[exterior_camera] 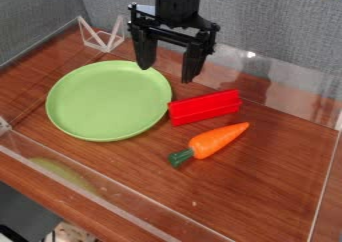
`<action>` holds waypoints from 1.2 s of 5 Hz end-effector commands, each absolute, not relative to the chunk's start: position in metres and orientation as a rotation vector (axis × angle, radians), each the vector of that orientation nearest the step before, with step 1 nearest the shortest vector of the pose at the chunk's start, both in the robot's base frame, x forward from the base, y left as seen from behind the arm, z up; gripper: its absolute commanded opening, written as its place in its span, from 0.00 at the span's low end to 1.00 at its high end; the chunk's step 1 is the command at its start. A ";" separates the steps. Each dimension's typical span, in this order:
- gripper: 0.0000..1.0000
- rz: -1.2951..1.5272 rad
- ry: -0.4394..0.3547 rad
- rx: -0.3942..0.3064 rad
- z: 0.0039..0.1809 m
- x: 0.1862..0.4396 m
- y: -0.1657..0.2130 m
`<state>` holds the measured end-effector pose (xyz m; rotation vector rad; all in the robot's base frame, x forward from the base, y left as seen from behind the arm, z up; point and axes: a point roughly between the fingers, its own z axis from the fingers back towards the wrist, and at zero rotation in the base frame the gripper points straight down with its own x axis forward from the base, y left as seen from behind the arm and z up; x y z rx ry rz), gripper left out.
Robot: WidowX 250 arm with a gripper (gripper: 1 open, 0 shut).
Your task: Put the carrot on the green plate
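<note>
In the camera view, the gripper [168, 70] hangs over the far part of the wooden table [270, 186], pointing down, its two dark fingers spread apart. The jaws are open, and nothing sits between them.

The carrot [214, 143] lies on its side on the bare wood, in the near right part of the view. It is nearer the camera than the jaws and a little to their right in the picture, well apart from both fingers. Its dark green stem end points toward the near left, and its orange body runs from there toward the far right, narrowing to the tip.

Between the carrot and the jaws, as the picture shows it, lies the red block [205, 107], slanted much the same way. The block's left end is right at the rim of the green plate [107, 101]; whether they touch, I cannot tell. The plate lies flat on the left, with nothing on it. The carrot is outside the plate, off to its right and nearer the camera, with the stem end being the part closest to the rim. The gripper's left finger in the picture appears above the plate's far right edge.
</note>
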<state>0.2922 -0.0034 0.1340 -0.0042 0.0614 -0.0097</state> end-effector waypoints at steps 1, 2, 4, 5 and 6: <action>1.00 -0.198 0.075 -0.006 0.118 0.296 -0.023; 1.00 -0.405 0.076 -0.004 0.097 0.300 -0.054; 1.00 -0.365 0.087 0.008 0.065 0.287 -0.087; 1.00 -0.330 0.087 0.002 0.054 0.280 -0.089; 0.00 -0.308 0.084 0.001 0.040 0.278 -0.079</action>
